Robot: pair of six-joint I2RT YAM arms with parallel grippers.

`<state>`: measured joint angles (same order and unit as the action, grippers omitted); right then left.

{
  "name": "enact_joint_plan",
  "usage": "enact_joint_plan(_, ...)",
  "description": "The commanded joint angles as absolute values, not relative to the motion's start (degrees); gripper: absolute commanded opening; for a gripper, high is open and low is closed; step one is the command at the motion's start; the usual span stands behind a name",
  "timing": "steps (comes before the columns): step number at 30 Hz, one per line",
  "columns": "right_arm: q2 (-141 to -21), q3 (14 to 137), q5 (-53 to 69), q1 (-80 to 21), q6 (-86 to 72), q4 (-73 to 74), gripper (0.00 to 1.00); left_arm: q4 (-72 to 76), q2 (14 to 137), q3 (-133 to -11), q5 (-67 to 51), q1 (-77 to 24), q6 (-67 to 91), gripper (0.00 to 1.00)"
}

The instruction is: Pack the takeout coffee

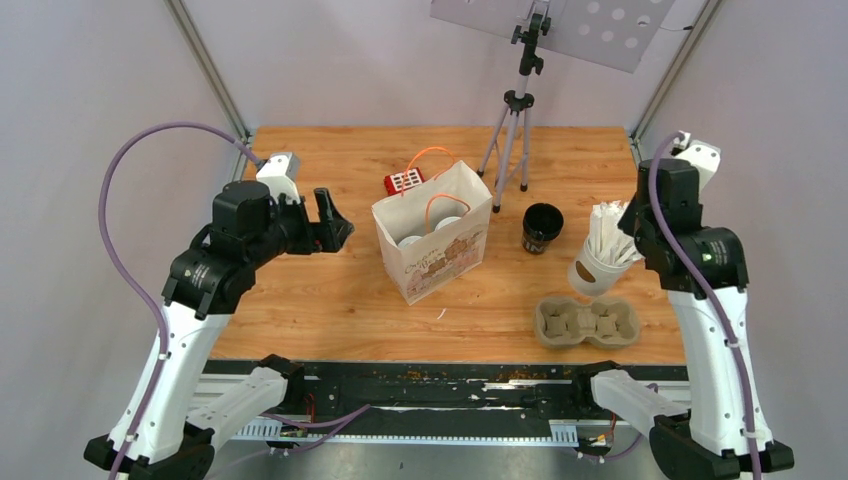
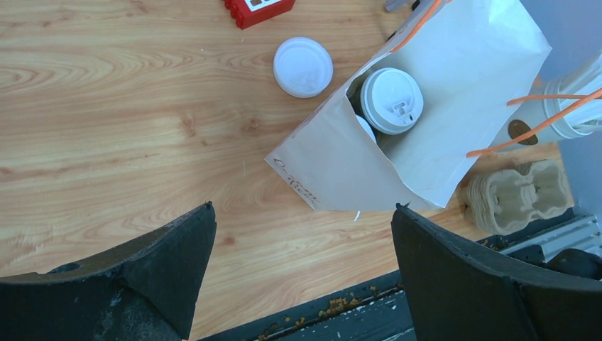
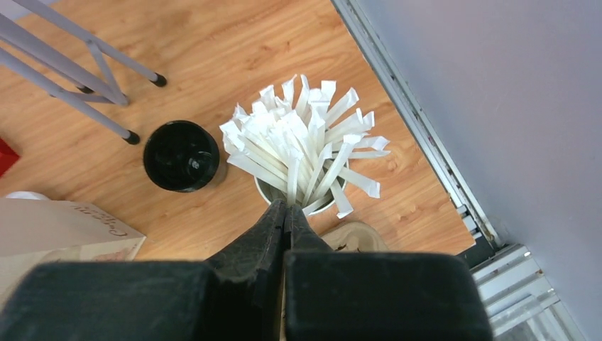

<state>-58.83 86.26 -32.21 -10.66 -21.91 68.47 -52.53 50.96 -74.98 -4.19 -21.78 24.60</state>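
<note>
Two lidded cups (image 2: 391, 100) stand inside the bag (image 2: 454, 85), so the next move most likely turns on the third cup (image 1: 542, 228). It stands upright and lidless on the tabletop (image 1: 300, 300), just right of the bag, between it and the straw cup (image 1: 600, 255). A loose lid (image 2: 303, 66), probably its own, lies flat on the bag's other side, near a red block (image 2: 255, 8). The right fingers (image 3: 263, 241) are pressed together with nothing visible between them, their tips over the straw cup's near rim. The third cup sits close by, to their left and a little ahead, so the right arm is judged nearer to it. The left fingers (image 2: 163, 270) are spread wide and empty, off to the bag's left, and the lid lies ahead of them across bare wood. That makes the left arm the nearer one for the lid. The cup's axis is vertical, so a side grip looks suitable.
</note>
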Motion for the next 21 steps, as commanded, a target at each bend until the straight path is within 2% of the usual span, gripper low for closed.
enact_joint_plan(1,-58.08,92.42,-28.65,-10.23,-17.17,71.97,0.01,-52.2,50.68,-76.99,-4.25,-21.88,23.38,1.0)
enact_joint_plan(2,-58.19,91.68,-26.87,-10.28,-16.07,72.32,0.06,-52.02,50.71,-76.75,-4.44,-21.88,23.58,1.0)
enact_joint_plan(4,-58.26,88.46,-26.74,-10.28,-18.36,73.96,0.26,-51.36,50.63,-75.89,-4.91,-21.89,23.96,1.0)
enact_joint_plan(5,-57.64,86.21,-27.03,-10.28,-19.27,73.49,0.31,-50.97,50.63,-75.18,-5.12,-21.88,24.11,1.0)
enact_joint_plan(13,-54.37,70.99,-25.89,-10.23,-18.49,61.65,0.43,-48.47,49.72,-69.14,-0.81,-21.88,25.78,1.0)
enact_joint_plan(21,-55.1,64.01,-28.2,-10.15,-16.05,54.68,0.42,-48.31,47.22,-65.99,1.38,-21.88,25.82,1.0)
